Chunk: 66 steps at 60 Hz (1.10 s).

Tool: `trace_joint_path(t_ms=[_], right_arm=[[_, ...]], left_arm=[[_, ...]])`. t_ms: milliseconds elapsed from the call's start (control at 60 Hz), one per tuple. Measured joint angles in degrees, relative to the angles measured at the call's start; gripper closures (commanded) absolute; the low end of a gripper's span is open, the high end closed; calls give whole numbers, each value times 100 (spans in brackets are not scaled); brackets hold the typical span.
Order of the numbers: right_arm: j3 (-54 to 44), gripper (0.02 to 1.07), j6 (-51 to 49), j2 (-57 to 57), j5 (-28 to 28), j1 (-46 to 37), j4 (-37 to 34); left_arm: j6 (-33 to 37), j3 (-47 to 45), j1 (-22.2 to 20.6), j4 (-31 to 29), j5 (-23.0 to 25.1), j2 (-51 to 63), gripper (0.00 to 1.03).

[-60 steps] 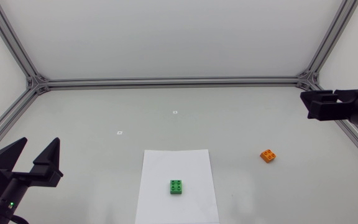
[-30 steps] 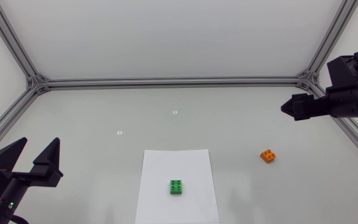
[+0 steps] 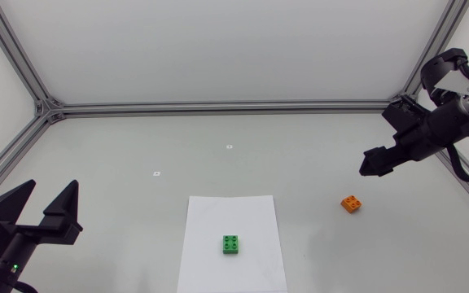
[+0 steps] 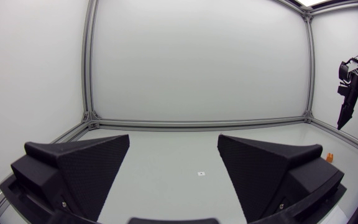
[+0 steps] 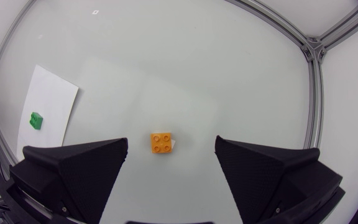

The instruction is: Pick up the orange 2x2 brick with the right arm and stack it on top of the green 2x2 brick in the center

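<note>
Pale grey table (image 3: 120,155), metal frame (image 3: 218,107) along its edges. Nearest me, the left hand (image 3: 52,189) sits parked at the near left corner, fingers wide apart with nothing between them. It has no part in this job, so I take it to be keeping out of the way.

White paper sheet (image 3: 218,216) at the near middle, with the green 2x2 brick (image 3: 231,244) on it, studs up. The sheet looks meant to mark the centre spot for the stack.

Further right, off the sheet, the orange 2x2 brick (image 3: 351,204) lies bare on the table, studs up, turned slightly askew. The right hand (image 3: 368,168) hangs above and just beyond it, tilted downward. The right wrist view shows the brick ahead, framed by the fingers, which stand apart and touch nothing. I judge this to be the approach, with the grasp not yet made.

Farther off, two small square marks (image 3: 157,172) on the table, too small to read. No other writing seen.
</note>
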Motion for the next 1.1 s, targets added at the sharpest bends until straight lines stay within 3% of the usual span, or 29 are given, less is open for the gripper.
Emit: trace_joint_path(t_ms=[300, 1100], right_arm=[[44, 12, -321, 638, 332, 205, -83], [-472, 22, -448, 1779, 837, 507, 734]], left_arm=[[0, 0, -2, 0, -2, 0, 4], [-2, 0, -2, 0, 0, 0, 4]])
